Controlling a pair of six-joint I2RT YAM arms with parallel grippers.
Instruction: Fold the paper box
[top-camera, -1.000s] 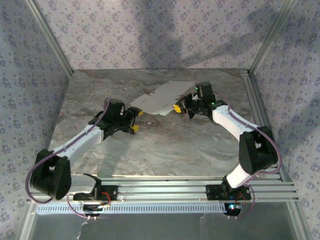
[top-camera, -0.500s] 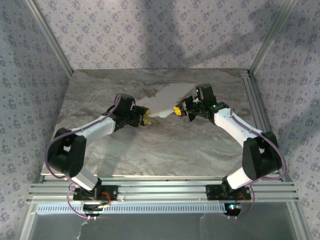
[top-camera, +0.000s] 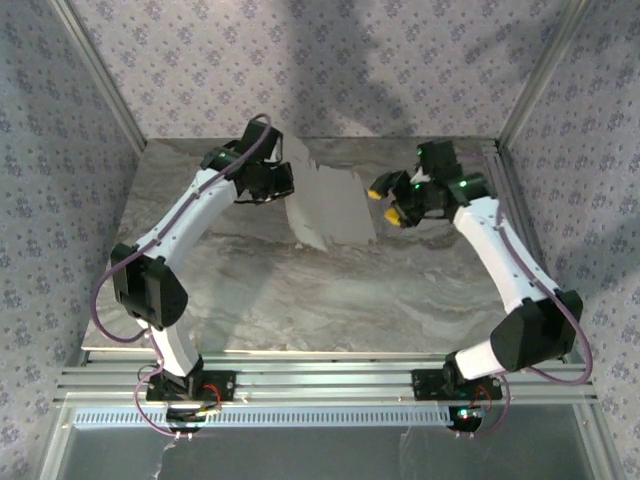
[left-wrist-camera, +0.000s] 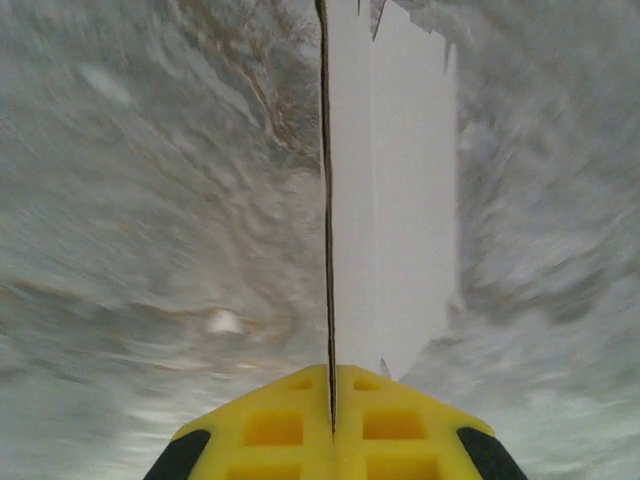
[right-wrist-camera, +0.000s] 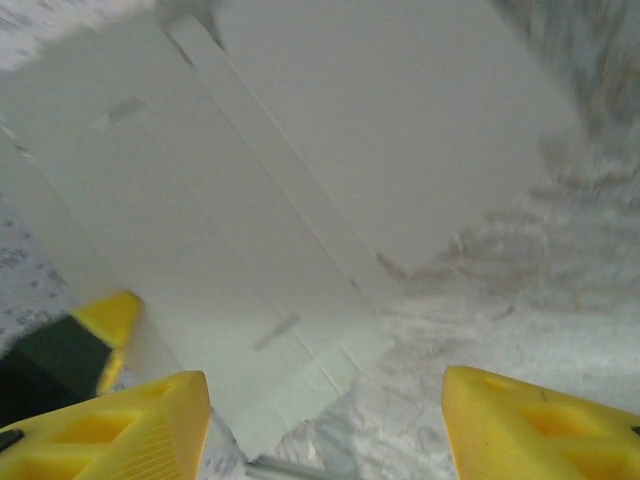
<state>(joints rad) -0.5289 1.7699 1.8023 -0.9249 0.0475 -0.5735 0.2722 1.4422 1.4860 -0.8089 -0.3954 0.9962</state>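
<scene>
Jutting from left hand (left-wrist-camera: 332, 405): paper box (left-wrist-camera: 395, 200)

Soft even light, broad shadows on back wall (top-camera: 320, 60), wrist views motion-blurred

The near half of the grey marbled worktop (top-camera: 330, 300) lies open between the two arms. At the far middle, the white thin-cardboard box blank (top-camera: 335, 205), pinched in the left fingers (left-wrist-camera: 270, 425), bars the way toward the spread right fingers (right-wrist-camera: 120, 425) just beside it. Blue-patterned walls (top-camera: 60, 150) hem both sides.
</scene>
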